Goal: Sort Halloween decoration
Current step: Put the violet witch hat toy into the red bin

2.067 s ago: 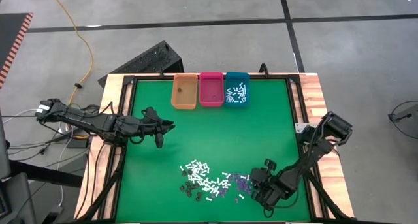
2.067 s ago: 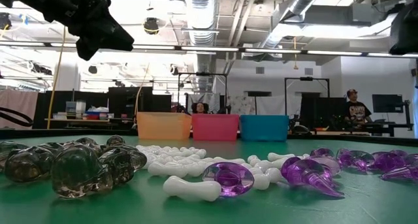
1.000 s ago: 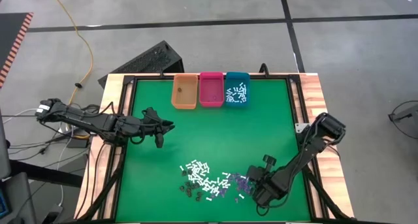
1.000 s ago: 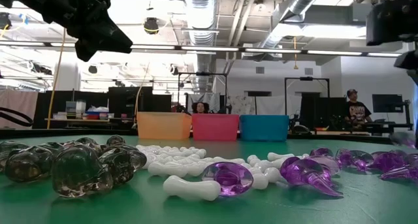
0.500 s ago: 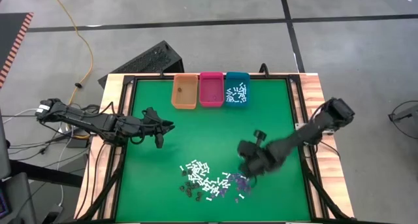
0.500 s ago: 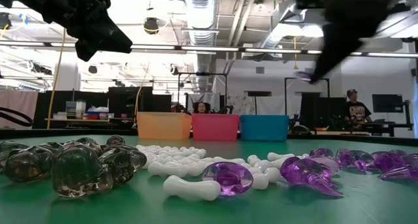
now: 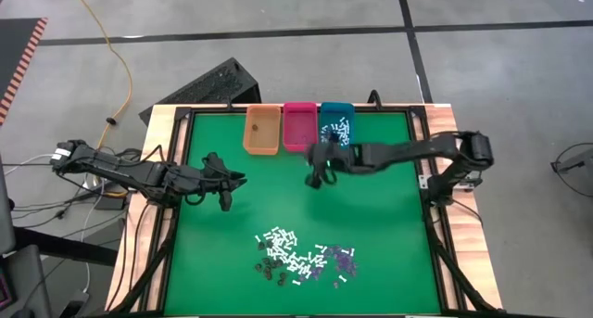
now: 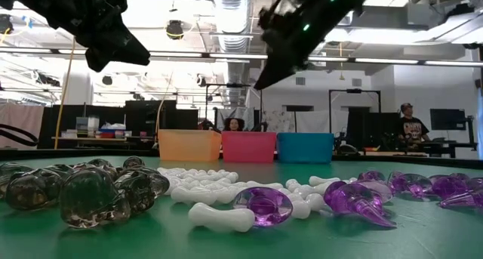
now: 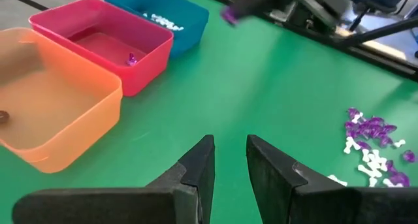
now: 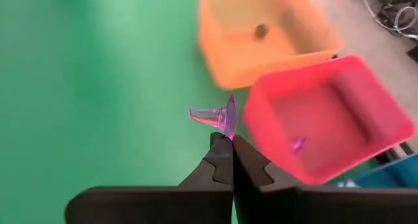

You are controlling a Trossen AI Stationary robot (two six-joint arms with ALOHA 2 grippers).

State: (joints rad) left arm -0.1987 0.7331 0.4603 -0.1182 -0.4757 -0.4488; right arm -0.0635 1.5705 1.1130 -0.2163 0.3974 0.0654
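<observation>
The Halloween decoration lies as a loose pile [image 7: 301, 258] of white bone-like sticks [image 8: 219, 191], purple bits [image 8: 355, 198] and dark bits [image 8: 90, 195] on the green mat near the front edge. My right gripper [image 7: 317, 177] hangs above the mat just before the pink bin [image 7: 299, 126], shut on one purple hat-shaped piece [image 10: 219, 114]. My left gripper [image 7: 225, 199] waits over the mat's left side, open with nothing between its fingers [image 9: 199, 165]. My right gripper pinches the purple piece by the edge of its flat brim [image 10: 230, 132], between its two fingertips. The fingers slant down toward the table's left side. The piece stands up off the fingertips, lifted clear of the mat, its cone lying sideways.
Three bins stand in a row at the far edge: orange [image 7: 261, 131] with one dark bit [image 10: 261, 31], pink with one purple bit [image 10: 298, 144], teal [image 7: 335, 126] with several white sticks. Bare green mat lies between the bins and the pile.
My right gripper has risen from beside the pile at the near right corner. It has swung fast toward the far edge and the left, to just before the pink bin, shut all the way with the purple piece lifted clear.
</observation>
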